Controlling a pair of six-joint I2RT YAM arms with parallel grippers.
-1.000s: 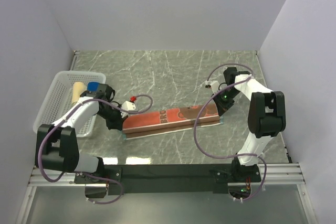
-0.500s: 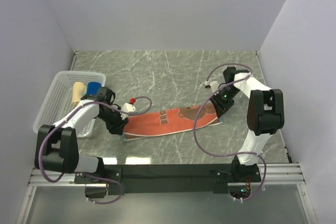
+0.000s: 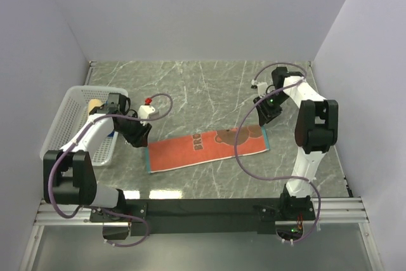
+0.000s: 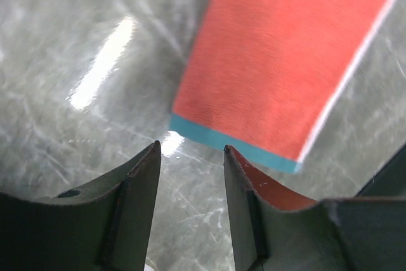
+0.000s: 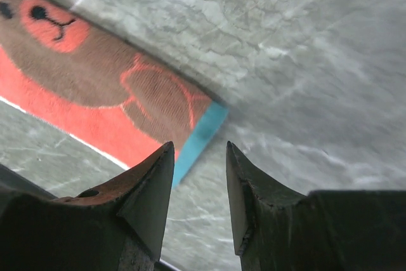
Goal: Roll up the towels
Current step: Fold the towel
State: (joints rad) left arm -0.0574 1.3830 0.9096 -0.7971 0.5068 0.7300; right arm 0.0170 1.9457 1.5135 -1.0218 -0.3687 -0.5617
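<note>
The rust-orange towel (image 3: 206,147) lies flat on the table as a long strip, with a brown bear print toward its right end and teal edging at both short ends. My left gripper (image 3: 141,136) is open and empty just off its left end; the left wrist view shows that teal end (image 4: 231,144) beyond the fingertips. My right gripper (image 3: 267,113) is open and empty just past the towel's right end, whose teal corner (image 5: 200,141) shows in the right wrist view. A beige towel (image 3: 94,107) lies rolled in the basket; the blue one is hidden by my left arm.
A white lattice basket (image 3: 66,122) stands at the table's left edge. Grey walls close in the left, back and right sides. Cables loop from both arms over the table near the towel.
Both grippers have let go of the towel and pulled back, away from me. The towel, held folded lengthwise a second ago, now lies spread flat.
</note>
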